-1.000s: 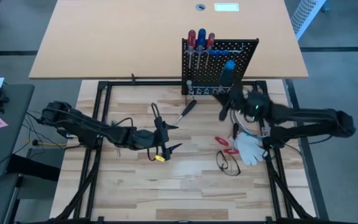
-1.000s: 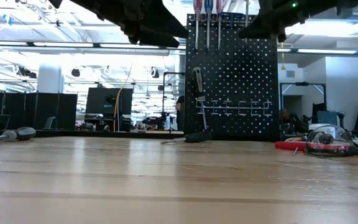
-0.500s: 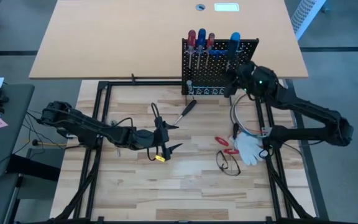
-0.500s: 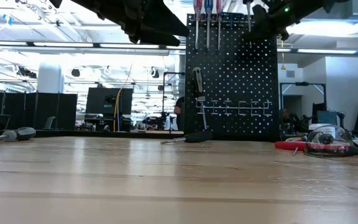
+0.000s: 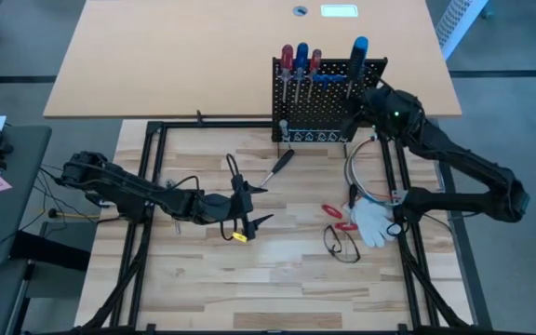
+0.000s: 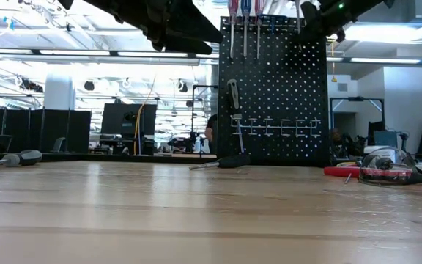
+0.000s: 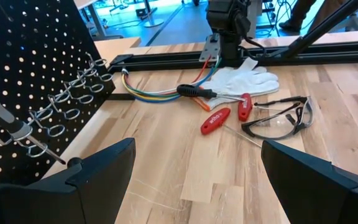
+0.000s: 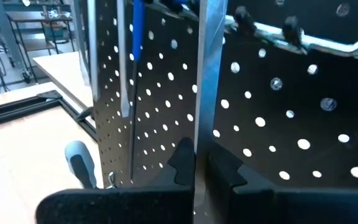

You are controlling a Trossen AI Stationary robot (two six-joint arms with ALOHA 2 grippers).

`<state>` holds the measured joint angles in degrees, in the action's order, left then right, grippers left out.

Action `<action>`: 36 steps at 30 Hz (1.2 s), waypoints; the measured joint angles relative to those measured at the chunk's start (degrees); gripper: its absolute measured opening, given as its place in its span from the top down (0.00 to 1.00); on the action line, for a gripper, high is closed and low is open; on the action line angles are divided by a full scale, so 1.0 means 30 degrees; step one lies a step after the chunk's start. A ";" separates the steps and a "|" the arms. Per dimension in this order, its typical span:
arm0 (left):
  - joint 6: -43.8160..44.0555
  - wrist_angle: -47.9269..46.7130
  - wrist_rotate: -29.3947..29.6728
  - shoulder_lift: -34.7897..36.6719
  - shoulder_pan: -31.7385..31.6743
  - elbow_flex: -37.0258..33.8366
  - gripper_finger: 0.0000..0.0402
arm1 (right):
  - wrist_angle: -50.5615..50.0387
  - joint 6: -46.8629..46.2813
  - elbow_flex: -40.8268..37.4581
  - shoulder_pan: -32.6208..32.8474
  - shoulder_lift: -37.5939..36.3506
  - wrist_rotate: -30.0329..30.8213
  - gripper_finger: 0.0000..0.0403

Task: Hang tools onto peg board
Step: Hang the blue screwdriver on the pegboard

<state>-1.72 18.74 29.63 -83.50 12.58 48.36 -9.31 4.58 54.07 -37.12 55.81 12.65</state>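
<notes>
The black peg board [image 5: 328, 104] stands upright at the table's far edge. Three screwdrivers hang at its top left: red [image 5: 287, 54], blue [image 5: 301, 52] and a smaller red one [image 5: 315, 60]. My right gripper [image 5: 359, 91] is at the board's upper right, shut on a blue-handled screwdriver [image 5: 357, 48]. A black-handled screwdriver [image 5: 280, 165] lies flat on the table before the board. Two red-handled hex keys lie farther right. My left gripper [image 5: 254, 207] hovers open over the table's middle with nothing between its fingers. My right gripper pinches the blue-handled screwdriver's steel shaft [image 8: 201, 118] between its two fingers [image 8: 182, 163]. The fingers reach roughly level from the near side toward the board and lie across the shaft. The screwdriver stands upright, handle up, lifted clear of the table, close to the board's face.
A white glove [image 5: 372, 221] and safety glasses [image 5: 341, 244] lie at the right, beside a bundle of coloured cables [image 7: 157, 94]. Black frame rails [image 5: 147, 186] border the wooden top. A row of ring holders [image 7: 73, 102] runs along the board's bottom. A tan tabletop [image 5: 203, 56] lies beyond.
My right gripper has gone toward the far edge and upward with the blue-handled screwdriver. The tool was leaning in front of the board's lower part; now it stands upright by the board's upper right, its handle above the top edge.
</notes>
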 joint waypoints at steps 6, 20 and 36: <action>0.0014 -0.0014 -0.0002 0.0000 0.0000 0.0000 0.15 | -0.0562 -0.0209 0.0122 -0.0494 -0.0016 -0.0044 0.96; 0.0129 -0.0013 -0.0007 0.0000 0.0000 0.0000 0.15 | -0.1087 -0.0723 0.0122 -0.1066 0.0752 0.0051 0.96; 0.0228 -0.0014 -0.0017 0.0000 0.0044 0.0000 0.15 | -0.1212 -0.1147 0.0166 -0.1896 0.2967 0.0251 0.90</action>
<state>-1.03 18.70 29.58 -83.50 12.71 48.36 -12.94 1.13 54.57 -42.81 64.71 13.40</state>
